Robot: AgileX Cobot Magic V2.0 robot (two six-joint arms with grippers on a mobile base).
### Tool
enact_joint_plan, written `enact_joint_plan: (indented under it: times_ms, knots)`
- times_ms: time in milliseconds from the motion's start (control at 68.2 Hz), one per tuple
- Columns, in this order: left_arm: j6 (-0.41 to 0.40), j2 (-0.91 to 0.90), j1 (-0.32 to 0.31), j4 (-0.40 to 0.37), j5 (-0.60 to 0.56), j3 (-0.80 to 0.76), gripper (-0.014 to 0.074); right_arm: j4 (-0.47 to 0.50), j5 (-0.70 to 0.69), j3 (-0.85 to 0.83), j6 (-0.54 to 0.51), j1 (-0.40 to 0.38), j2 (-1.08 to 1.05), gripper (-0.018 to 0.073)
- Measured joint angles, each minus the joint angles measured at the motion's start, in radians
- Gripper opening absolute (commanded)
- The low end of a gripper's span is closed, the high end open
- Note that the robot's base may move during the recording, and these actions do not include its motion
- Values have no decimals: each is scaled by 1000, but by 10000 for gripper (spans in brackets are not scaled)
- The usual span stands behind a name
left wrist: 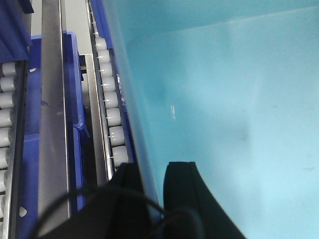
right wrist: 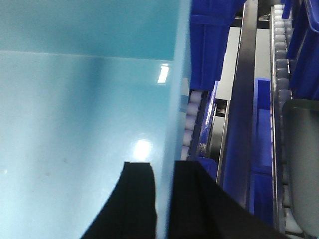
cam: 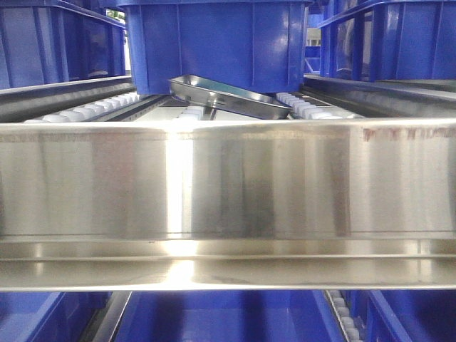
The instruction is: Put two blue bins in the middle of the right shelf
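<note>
Jaws of left gripper (left wrist: 154,174) and right gripper (right wrist: 163,172) each clamp a wall of one pale blue bin (left wrist: 224,99); I count two roller rows (left wrist: 110,109) at its nine o'clock, left wrist view.

We are looking at a front rail (cam: 228,192) of brushed stainless steel, mirror-shiny and streaked with soft reflections. At upper centre a metal tray (cam: 228,96) is gleaming, polished and smooth, and the dark blue bin (cam: 214,43) is showing moulded plastic with a dull sheen. The rollers (cam: 85,110) are looking like white satin plastic. In the wrist views the pale blue bin (left wrist: 224,99) (right wrist: 75,124) is shining as smooth, glossy plastic catching bright highlights. The fingers (left wrist: 182,199) of the left gripper (left wrist: 153,168) and the fingers (right wrist: 139,199) of the right gripper (right wrist: 163,165) are appearing matt black.
</note>
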Motion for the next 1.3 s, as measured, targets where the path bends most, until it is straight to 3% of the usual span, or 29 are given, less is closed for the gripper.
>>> enact_joint_plan:
  times_ms: [499,938,1305]
  knots:
    - [0,0,0,4,-4,0,-111,0,-16,0,0,0,0,-153]
    - [0,-6,0,19,-110,0,-111,-7,-40,0,0,0,0,-153]
    - [0,-6,0,19,-122,0,-111,-11,-44,0,2,-2,0,-153]
